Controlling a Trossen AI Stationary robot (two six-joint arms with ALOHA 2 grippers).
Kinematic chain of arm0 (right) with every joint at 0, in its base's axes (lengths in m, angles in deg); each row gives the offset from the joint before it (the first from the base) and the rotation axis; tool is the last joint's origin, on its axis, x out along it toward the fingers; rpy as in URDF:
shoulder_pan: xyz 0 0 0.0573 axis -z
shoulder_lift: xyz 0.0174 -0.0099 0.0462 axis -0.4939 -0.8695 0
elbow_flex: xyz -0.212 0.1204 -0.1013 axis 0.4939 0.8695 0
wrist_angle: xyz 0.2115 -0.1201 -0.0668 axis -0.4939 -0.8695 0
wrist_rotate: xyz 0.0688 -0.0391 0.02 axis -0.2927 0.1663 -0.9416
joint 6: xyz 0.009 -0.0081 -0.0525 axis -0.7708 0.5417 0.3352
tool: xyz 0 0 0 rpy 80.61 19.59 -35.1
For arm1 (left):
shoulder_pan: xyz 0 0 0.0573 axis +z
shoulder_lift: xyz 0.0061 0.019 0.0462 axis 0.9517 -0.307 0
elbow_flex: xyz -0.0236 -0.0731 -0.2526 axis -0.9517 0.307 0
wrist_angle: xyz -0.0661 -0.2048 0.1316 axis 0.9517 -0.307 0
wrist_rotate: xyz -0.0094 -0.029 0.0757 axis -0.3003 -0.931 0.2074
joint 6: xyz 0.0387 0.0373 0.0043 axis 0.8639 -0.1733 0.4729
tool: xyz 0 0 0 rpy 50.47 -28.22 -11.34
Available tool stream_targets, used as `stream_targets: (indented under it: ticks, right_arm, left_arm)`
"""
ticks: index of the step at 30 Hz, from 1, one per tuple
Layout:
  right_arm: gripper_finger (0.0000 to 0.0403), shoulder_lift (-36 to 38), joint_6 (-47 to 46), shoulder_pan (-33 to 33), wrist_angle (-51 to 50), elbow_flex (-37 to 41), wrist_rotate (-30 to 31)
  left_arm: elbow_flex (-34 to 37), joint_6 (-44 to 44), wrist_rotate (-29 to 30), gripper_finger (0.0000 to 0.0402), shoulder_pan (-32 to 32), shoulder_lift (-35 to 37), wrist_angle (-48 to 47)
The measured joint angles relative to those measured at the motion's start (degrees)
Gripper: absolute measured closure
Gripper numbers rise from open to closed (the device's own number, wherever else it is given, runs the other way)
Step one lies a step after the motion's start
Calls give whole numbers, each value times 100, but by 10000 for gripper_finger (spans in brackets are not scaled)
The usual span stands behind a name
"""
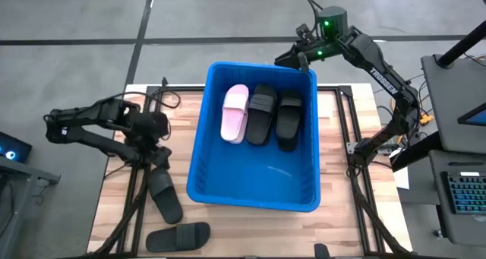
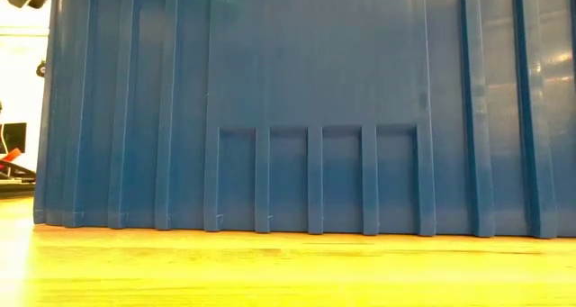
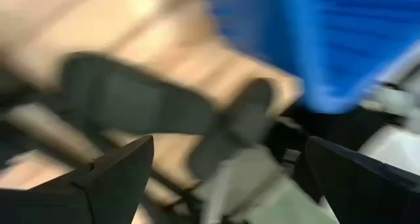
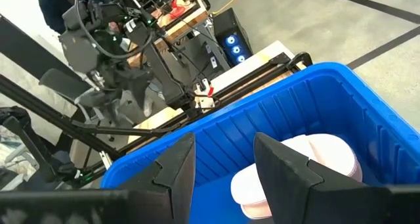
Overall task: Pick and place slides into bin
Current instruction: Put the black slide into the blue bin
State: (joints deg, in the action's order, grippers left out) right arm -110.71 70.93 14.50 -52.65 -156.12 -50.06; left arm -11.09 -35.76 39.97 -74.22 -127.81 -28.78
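The blue bin [image 1: 201, 122] stands on the middle of the wooden table; its wall fills the low view [image 2: 297, 100]. In it lie a pale pink slide [image 1: 235, 113] and two black slides [image 1: 262, 113] [image 1: 288, 121], side by side on the floor. Two more black slides lie on the table left of the bin, one [image 1: 165, 197] just nearer than my left gripper [image 1: 157, 154], one [image 1: 178, 236] at the near edge. My left gripper [image 3: 230, 178] is open and empty above them. My right gripper [image 1: 295, 58] is open and empty over the bin's far right corner; its wrist view [image 4: 223, 171] shows the pink slide [image 4: 315, 158] below.
Dark metal frame bars [image 1: 357, 175] run along both sides of the table. A desk with a keyboard [image 1: 463, 191] stands off the right edge. In the right wrist view a person [image 4: 59, 0] shows beyond the table, behind my left arm [image 4: 98, 33].
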Motion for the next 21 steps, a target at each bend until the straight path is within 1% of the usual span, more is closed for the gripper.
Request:
stream_targets:
  ticks: [2,3,7,14,17,21]
  right_arm:
    - [257,-7,-15,0,0,0,0]
    - [257,-11,-24,0,0,0,0]
    - [257,-13,-100,-7,-2,0,0]
    - [257,-13,-151,-35,0,0,0]
    - [257,-13,-151,-35,0,0,8]
    - [257,-13,-151,-35,0,0,13]
  left_arm:
    - [2,5,278,20,-168,-99,-434]
    - [13,1,377,20,-259,-144,-480]
    - [110,-2,810,20,-714,-368,-289]
    - [238,382,1300,20,-1609,-1113,-435]
    - [354,229,1262,20,-1978,-1358,-442]
    - [664,-280,634,20,-2214,-1548,-451]
